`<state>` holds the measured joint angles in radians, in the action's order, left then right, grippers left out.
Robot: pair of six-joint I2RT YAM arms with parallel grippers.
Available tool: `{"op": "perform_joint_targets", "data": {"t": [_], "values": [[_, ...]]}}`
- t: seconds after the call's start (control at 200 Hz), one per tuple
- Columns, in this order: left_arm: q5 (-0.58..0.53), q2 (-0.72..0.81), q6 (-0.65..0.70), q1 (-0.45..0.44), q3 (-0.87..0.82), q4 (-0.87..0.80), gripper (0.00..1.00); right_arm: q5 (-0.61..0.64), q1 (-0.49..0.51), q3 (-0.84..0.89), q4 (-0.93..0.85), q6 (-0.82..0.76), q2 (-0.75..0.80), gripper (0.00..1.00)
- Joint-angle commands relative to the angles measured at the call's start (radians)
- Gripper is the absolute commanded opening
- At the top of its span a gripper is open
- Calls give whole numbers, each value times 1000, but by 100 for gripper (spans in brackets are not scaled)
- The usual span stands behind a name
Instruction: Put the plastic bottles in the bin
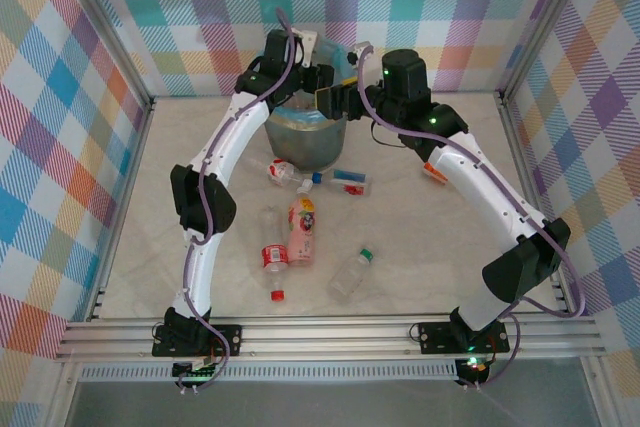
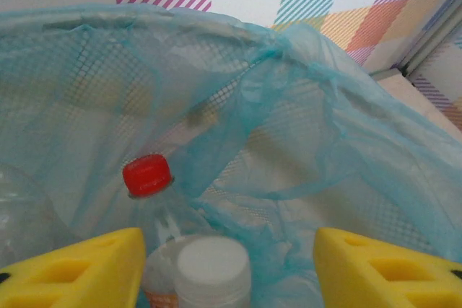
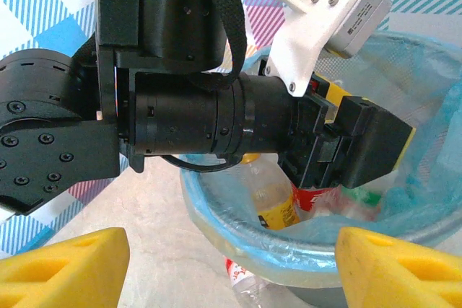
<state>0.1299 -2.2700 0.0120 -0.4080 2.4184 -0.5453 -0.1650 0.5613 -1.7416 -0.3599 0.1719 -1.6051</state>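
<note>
**Task partway through.** We are viewing the bin, lined with a pale blue bag, standing at the far middle of the surface. Several plastic bottles are already lying inside it. The left wrist view is showing a red-capped bottle and a white-capped bottle, and the right wrist view a yellow-labelled bottle.

At least six more are waiting on the surface:
- a pink bottle
- a red-labelled bottle just beside it
- a green-capped bottle nearer the arms
- a cluster of bottles at the bin's foot
- an orange bottle beside the right arm

We are judging the job to be somewhere near its middle.

**Hands.** The left hand is hanging inside the bin's mouth with its yellow fingers spread wide. The white-capped bottle is lying between them, close to one finger. We are reading it as unclamped, though we cannot tell whether that finger is touching it. The right hand is hovering just outside the rim, its fingers equally wide and holding nothing.
</note>
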Motion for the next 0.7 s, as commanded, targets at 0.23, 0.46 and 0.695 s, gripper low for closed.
{"op": "perform_joint_targets", "data": {"t": [0.23,0.46,0.695], "values": [[-13,72,-11,3,1,34,67,-21,-11,17,33,0,44,75],[-19,101,-37,3,20,34,64,-23,-14,-4,4,6,39,75],[-14,191,-44,-1,82,11,65,-36,-15,14,-68,-2,75,76]]}}
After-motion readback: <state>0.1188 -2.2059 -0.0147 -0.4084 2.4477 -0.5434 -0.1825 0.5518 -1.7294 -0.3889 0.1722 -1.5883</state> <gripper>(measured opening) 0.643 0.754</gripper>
